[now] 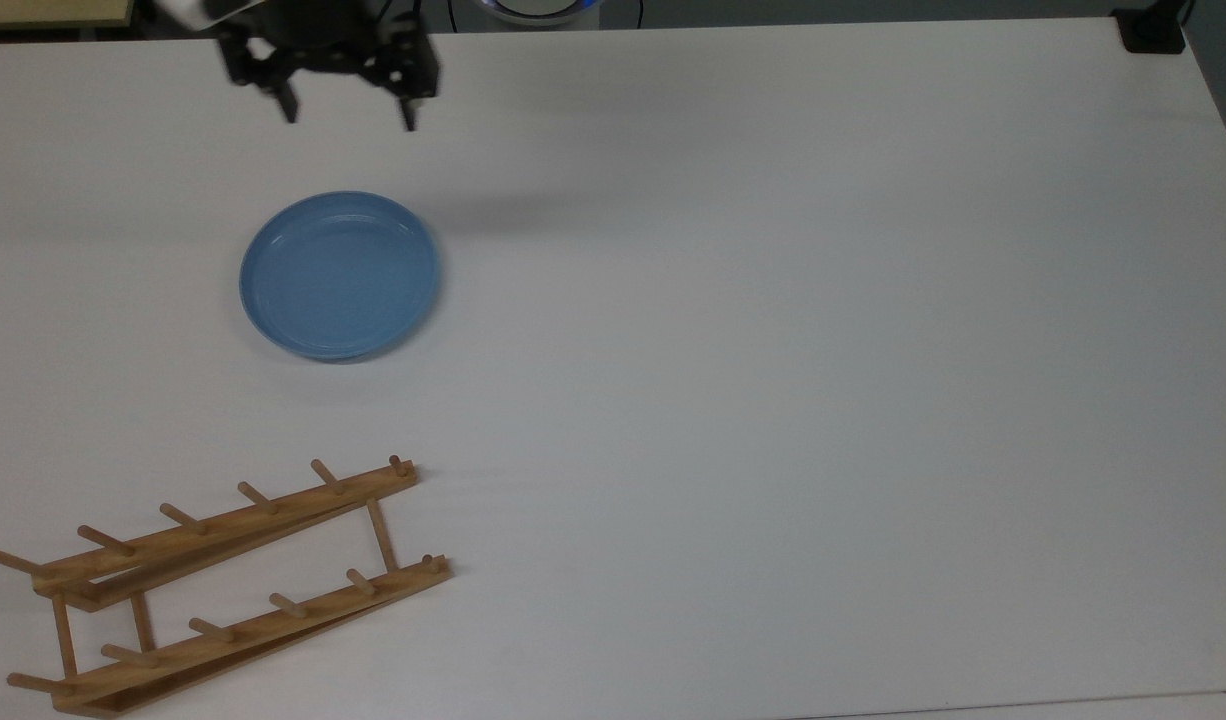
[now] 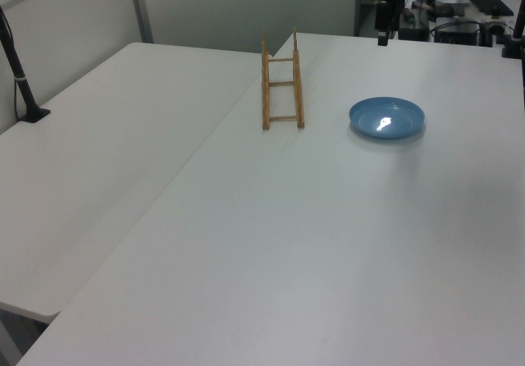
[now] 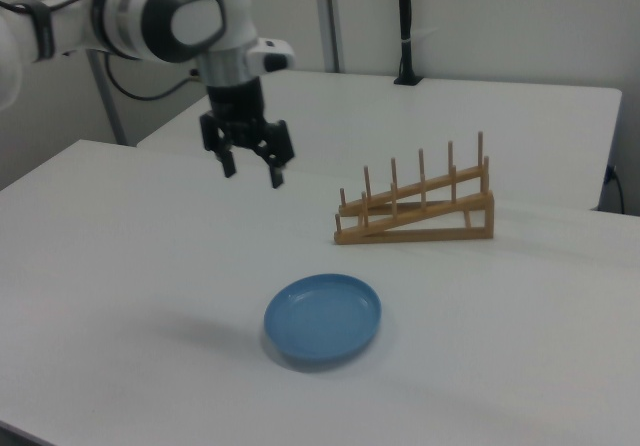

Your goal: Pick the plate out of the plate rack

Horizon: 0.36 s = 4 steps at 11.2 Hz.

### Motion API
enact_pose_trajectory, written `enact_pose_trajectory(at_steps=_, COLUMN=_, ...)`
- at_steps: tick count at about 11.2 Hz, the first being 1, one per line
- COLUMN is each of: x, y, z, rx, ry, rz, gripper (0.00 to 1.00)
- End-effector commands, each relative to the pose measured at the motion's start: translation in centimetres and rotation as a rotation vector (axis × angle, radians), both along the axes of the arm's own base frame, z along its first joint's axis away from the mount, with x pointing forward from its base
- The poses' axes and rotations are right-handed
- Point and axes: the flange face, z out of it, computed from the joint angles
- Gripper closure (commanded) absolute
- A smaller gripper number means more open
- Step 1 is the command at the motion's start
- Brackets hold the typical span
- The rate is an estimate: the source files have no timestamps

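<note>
1. The round, shallow, light-blue plate point(image 1: 339, 275) is seen lying flat on the white table point(image 1: 773, 350), well apart from the long, low, light-brown wooden plate rack point(image 1: 223, 580); no slot of the rack is occupied.
2. The black two-finger gripper point(image 1: 347, 112) is held in the air above the table, beyond the plate toward the top view's upper edge. In the right view the gripper point(image 3: 252, 174) is seen up and to the right view's left of the plate point(image 3: 323, 318), clear of it.
3. The fingers are spread wide and nothing is held between them.
4. Step in hand is judged to be retreat after release: the plate is already out of the rack, so the task looks nearly or fully done.
5. To finish well, the arm should be carried up and away with height kept, so the plate's raised rim is not clipped.
6. No sweep toward the rack point(image 3: 420, 211) should be made; the upright dowel pegs could be caught and the rack dragged.
7. If a re-grasp were needed, the rim would have to be pinched from the side, since the plate lies flat and offers little edge; a slip is judged likely on the smooth surface.
8. In the left view the plate point(image 2: 386, 118) is shown just beside the rack point(image 2: 281, 79) end, not touching.
</note>
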Motion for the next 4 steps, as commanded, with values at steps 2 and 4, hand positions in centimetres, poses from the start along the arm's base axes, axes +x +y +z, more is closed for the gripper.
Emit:
enact_pose_trajectory(at_steps=2, x=-1.2, y=3.19, z=0.78, rx=-0.01, ry=0.014, rz=-0.021, gripper=0.0)
enact_pose_trajectory(at_steps=4, x=-1.35, y=2.92, z=0.86, rx=-0.01, ry=0.02, rz=-0.026, gripper=0.0)
